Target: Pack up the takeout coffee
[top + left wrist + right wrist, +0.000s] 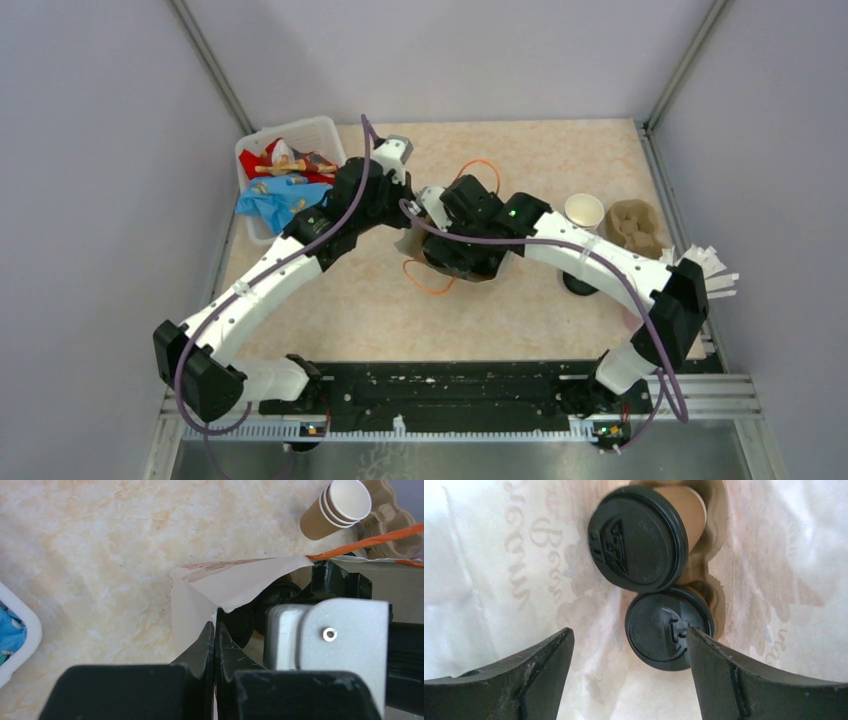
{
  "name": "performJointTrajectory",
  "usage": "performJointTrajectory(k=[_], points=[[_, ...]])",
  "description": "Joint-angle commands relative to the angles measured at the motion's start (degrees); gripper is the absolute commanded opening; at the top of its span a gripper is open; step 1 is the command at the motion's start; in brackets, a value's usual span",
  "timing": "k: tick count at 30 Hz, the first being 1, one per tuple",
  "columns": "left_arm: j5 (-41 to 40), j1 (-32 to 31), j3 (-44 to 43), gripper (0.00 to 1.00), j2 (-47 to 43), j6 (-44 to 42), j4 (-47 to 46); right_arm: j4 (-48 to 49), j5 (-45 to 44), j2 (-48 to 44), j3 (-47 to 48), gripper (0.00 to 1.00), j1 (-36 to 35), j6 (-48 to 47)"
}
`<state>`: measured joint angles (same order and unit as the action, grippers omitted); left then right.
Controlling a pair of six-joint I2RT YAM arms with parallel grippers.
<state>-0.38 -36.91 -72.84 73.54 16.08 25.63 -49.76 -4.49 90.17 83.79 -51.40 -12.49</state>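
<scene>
**Top view.** My left gripper (420, 212) and my right wrist meet over the bag (412, 243) at mid-table. The right gripper is sunk in the bag's mouth there, hidden under my own wrist. Spare cups (584, 211) and a tray (636, 226) stand well apart to the right.

**Left wrist.** My fingers (207, 640) are pressed together on the bag's top edge, pinching only paper and holding the mouth up. An orange handle (370, 539) runs off to the right. My right arm's black and silver body sits just beside the pinch, inside the opening.

**Right wrist.** I look straight down the bag. My right gripper (629, 635) is spread wide, with nothing between the fingers. Both cups (686, 510) sit below me in a carrier (718, 555) on the bag's floor, with their lids (639, 537) on.

- The near lid lies just beside my right finger.
- The far cup is beyond it and leans, so its brown side shows.
- The pair lines up away from me, crosswise to my finger spread and a little toward the right finger.

I judge the cups are packed. The right arm is much the nearer, and any move out should go straight back along the bag's depth. Otherwise my right finger may catch the near lid's rim.
</scene>
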Motion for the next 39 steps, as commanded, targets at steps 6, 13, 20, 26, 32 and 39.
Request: performJointTrajectory(k=[6,13,20,26,32,39], points=[[1.68,-0.19,9.88,0.0,-7.9,-2.26,-18.27,12.3,-7.99,-4.51,-2.12,0.64,-5.02,8.09],[2.26,-0.19,16.3,0.0,-10.45,-3.5,-25.04,17.57,-12.61,-4.58,-4.96,0.57,-7.52,8.26],[-2.58,-0.24,19.35,0.0,-10.9,-3.82,-28.06,18.16,-14.61,-2.36,-2.33,0.57,-9.41,12.88],[-1.41,-0.1,18.3,0.0,-10.4,-4.02,-26.3,21.03,-18.91,-1.73,-3.41,0.51,-9.42,14.41],[-0.89,-0.16,17.73,0.0,-10.4,-3.85,-23.61,22.49,-17.78,-0.92,-2.82,0.49,-9.42,13.49],[-1.42,-0.11,16.35,0.0,-9.64,-2.54,-21.88,22.44,-18.63,-1.0,-4.27,0.48,-9.42,12.76]])
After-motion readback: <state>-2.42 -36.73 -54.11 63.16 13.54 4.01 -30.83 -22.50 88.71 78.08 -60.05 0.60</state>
